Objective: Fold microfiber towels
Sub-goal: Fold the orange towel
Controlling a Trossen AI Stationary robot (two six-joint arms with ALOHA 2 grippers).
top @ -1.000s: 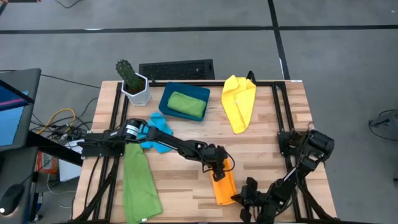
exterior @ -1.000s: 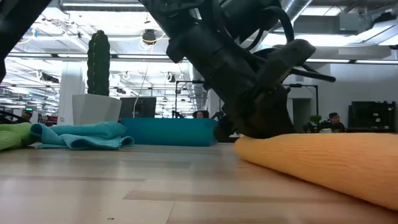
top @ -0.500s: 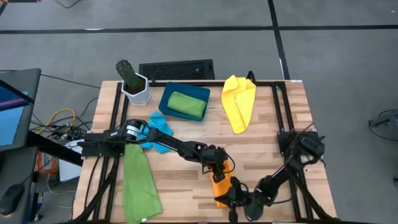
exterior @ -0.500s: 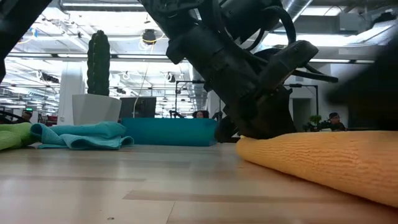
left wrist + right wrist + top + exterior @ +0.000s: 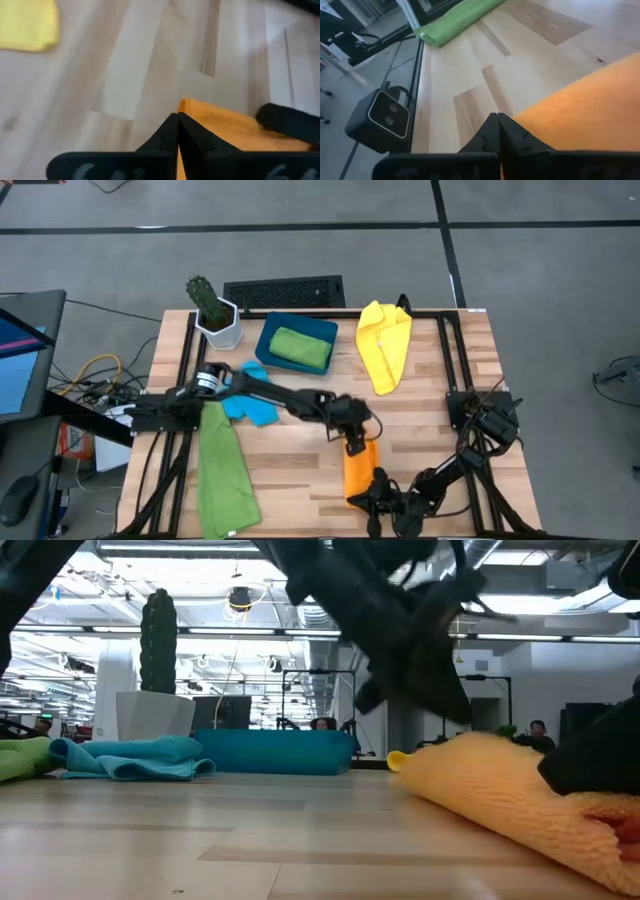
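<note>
The orange towel [image 5: 361, 470] lies near the table's front edge, its far end raised. My left gripper [image 5: 352, 442] is shut at that far end. My right gripper [image 5: 378, 498] is shut at the towel's near end. A long green towel [image 5: 224, 470] lies at the front left, and a sky-blue towel [image 5: 250, 395] lies bunched under my left arm. A yellow towel [image 5: 384, 342] lies at the far right. A folded green towel [image 5: 302, 346] rests in the teal tray [image 5: 268, 340]. My left gripper pinches the orange towel's far edge [image 5: 192, 107] between its shut fingers, slanting down from the far left. That end is lifted into a hump [image 5: 470, 745] while the rest lies on the table. My right gripper is shut at the towel's near end, coming level from the table's right. That end stays on the table [image 5: 600, 815]; how many layers it holds is hidden.
A potted cactus [image 5: 212, 310] stands at the far left, with a dark keyboard-like grille [image 5: 284, 292] behind the tray. Black frame rails [image 5: 450, 350] run along both sides of the table. The low camera [image 5: 380, 117] sits at the front edge.
My right gripper has shifted slightly toward the table's left, at the orange towel's near end. My left gripper has risen and gone slightly toward the far edge, lifting the towel's far end off the table into a hump; the near end has stayed down.
</note>
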